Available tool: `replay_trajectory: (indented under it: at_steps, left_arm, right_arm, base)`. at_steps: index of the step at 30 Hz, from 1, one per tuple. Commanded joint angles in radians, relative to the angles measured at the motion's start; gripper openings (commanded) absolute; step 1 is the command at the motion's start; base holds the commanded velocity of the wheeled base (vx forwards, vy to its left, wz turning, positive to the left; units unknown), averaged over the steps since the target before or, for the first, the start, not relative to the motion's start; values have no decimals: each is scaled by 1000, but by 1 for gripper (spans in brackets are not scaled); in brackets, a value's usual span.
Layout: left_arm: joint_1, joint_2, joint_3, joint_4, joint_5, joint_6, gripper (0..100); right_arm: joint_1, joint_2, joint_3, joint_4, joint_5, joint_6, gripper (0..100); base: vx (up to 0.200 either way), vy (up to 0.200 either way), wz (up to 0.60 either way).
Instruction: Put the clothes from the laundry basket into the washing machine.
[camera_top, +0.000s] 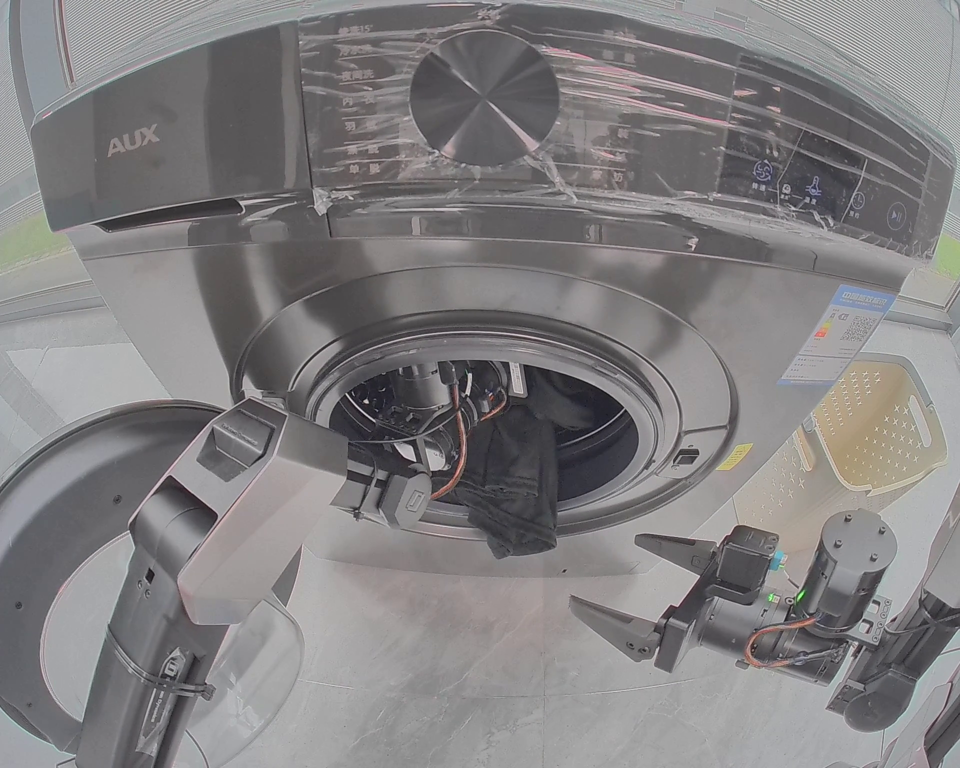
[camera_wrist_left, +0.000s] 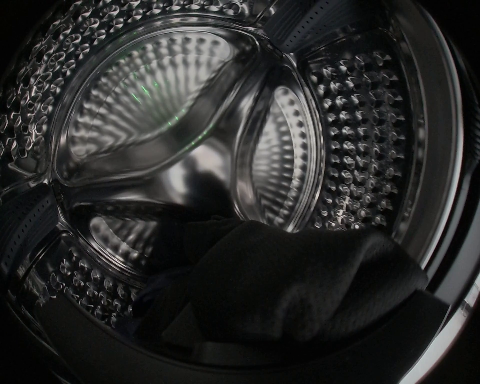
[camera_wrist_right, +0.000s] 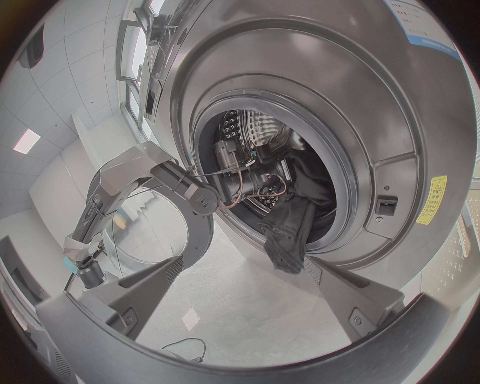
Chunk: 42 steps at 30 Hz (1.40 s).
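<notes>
The washing machine (camera_top: 500, 300) stands with its door (camera_top: 60, 520) open at left and the laundry basket (camera_top: 880, 430) at far right. The left arm (camera_top: 250, 490) is in the drum; the left claw is nearly closed, but whether it is opening or clamping cannot be told. A dark garment (camera_top: 515, 480) hangs half out over the rim and probably needs pushing inside next. The right claw (camera_top: 608, 572) hovers near, apart and empty.

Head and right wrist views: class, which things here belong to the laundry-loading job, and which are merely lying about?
Belongs to the job: washing machine; its open door; dark garment hanging out over the drum opening's rim; laundry basket; right claw, open.

Just lying about: loose cable; yellow warning sticker.
</notes>
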Motion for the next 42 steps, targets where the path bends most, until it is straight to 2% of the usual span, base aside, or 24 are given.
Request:
replay_trajectory:
  at_steps: [1,2,3,6,9,12,15,16,17,20,23,29,30,37,39,42]
  left_arm:
    - [12,59,-99,26,37,-7,0]
    - [12,59,-99,26,37,-7,0]
    - [13,58,-97,28,40,-7,100]
    - [15,51,-97,46,54,-15,100]
    - [15,45,-89,104,113,-65,100]
    - [10,10,-47,153,140,-85,100]
    - [4,-25,19,166,140,-84,100]
    - [-5,-70,125,170,127,-79,100]
    - [-7,-73,133,170,126,-79,100]
    - [-27,-133,306,172,75,-77,100]
    - [-31,-146,395,169,46,-74,100]
    - [-39,-142,452,166,25,-54,100]
    - [-39,-140,449,169,25,-53,0]
    - [-34,-97,386,167,20,-56,0]
    - [-31,-82,334,161,28,-64,0]
    - [-25,-56,248,155,40,-96,0]
  right_arm:
    - [3,12,5,0,0,1,100]
    - [3,12,5,0,0,1,100]
    - [3,12,5,-1,0,1,100]
    - [3,12,3,-1,0,1,100]
    - [4,12,8,-1,0,1,100]
    - [4,14,8,0,0,1,100]
    - [4,28,8,0,0,2,100]
    - [4,43,9,-1,0,2,100]
    - [4,45,9,-1,0,2,100]
    - [6,52,6,-1,0,2,100]
    - [8,64,6,-1,0,2,100]
    - [8,66,6,-1,-2,4,100]
    - [8,66,6,-1,0,4,100]
    - [26,57,-4,-1,0,4,100]
    - [27,55,-6,-1,0,4,100]
    - [24,57,-6,-1,0,4,100]
  base:
    - [0,0,0]
    - [0,0,0]
    - [0,0,0]
    - [0,0,0]
    - [0,0,0]
    - [0,0,0]
    - [0,0,0]
    - [0,0,0]
    - [0,0,0]
    - [0,0,0]
    - [0,0,0]
    - [0,0,0]
    - [0,0,0]
    - [0,0,0]
    - [0,0,0]
    - [0,0,0]
